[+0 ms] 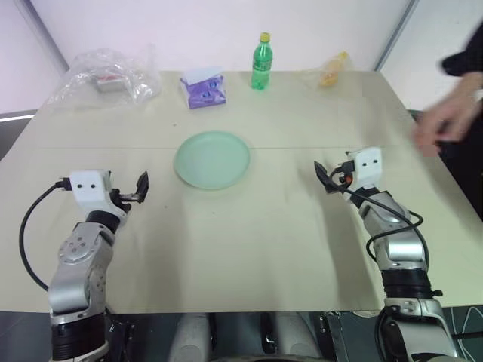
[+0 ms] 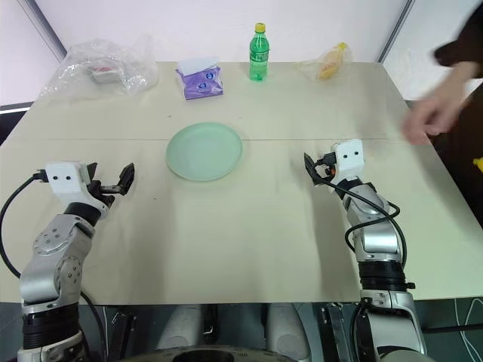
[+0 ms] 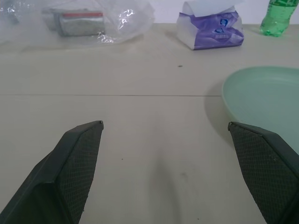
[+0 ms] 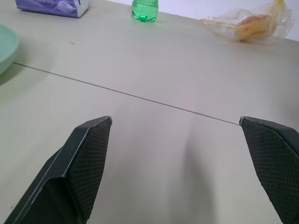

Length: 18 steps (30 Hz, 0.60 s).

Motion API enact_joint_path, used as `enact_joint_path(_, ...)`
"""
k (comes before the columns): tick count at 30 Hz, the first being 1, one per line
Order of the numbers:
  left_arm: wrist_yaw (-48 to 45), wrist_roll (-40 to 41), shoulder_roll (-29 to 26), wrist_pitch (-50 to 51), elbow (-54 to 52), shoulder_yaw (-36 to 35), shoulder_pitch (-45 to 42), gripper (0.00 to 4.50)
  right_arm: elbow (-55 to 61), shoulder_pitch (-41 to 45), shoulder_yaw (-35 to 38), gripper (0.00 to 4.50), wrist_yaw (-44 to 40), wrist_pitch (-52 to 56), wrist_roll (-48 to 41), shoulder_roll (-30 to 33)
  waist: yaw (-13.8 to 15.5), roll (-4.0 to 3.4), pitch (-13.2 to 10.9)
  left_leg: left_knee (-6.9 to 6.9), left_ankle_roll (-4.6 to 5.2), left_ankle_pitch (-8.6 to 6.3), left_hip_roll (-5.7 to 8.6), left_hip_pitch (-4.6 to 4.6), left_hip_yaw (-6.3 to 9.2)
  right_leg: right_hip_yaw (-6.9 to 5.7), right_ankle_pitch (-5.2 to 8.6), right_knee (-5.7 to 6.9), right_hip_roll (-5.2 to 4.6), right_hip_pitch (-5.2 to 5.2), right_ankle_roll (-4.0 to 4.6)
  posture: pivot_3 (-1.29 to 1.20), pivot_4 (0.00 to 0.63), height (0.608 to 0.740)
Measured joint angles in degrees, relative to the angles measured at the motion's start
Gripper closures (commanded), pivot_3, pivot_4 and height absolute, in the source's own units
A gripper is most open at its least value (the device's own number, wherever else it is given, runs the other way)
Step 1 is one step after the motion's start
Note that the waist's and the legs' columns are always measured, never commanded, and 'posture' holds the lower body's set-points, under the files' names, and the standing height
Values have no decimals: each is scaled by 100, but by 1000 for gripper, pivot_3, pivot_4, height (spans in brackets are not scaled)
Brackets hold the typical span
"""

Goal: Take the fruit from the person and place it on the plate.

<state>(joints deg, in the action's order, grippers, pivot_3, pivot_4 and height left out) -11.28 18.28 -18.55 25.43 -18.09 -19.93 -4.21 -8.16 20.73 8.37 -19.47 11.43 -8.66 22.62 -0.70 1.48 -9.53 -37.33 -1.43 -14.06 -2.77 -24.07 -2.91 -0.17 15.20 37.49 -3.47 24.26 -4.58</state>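
Both grippers hover low over the near half of the table (image 1: 249, 249), one on each side. Left gripper (image 1: 138, 190) has its fingers spread wide with nothing between them, and its wrist view shows bare tabletop in the gap. Right gripper (image 1: 326, 178) is the same: jaws apart, empty, pointing toward the far edge.

Centre of the table, and that's the pale green plate (image 1: 212, 159), flat and carrying nothing. It sits between the two grippers and a little beyond them, nearer the left one, with open tabletop all around it.

Along the far edge, four things in a row: a crumpled clear plastic bag (image 1: 106, 78) with a small box inside at the left corner, a purple tissue pack (image 1: 204, 88), a green bottle (image 1: 261, 62) standing upright with a yellow cap, and an orange item in clear wrap (image 1: 331, 71).

Over at the right edge, a person's hand (image 1: 445, 124) with a dark sleeve reaches in above the table corner, blurred, well apart from the right gripper. I cannot tell whether it holds anything; the banana isn't visible anywhere on the table.
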Motion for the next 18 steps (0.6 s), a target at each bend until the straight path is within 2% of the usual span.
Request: enact_joint_path(18,3,108,4,-2,-8,-2,13,21,0,0,-1,0,-4,-1,4,0,0,0,0,0,0,0,0,0,0,0,0,0,0,0,0,0,150,740)
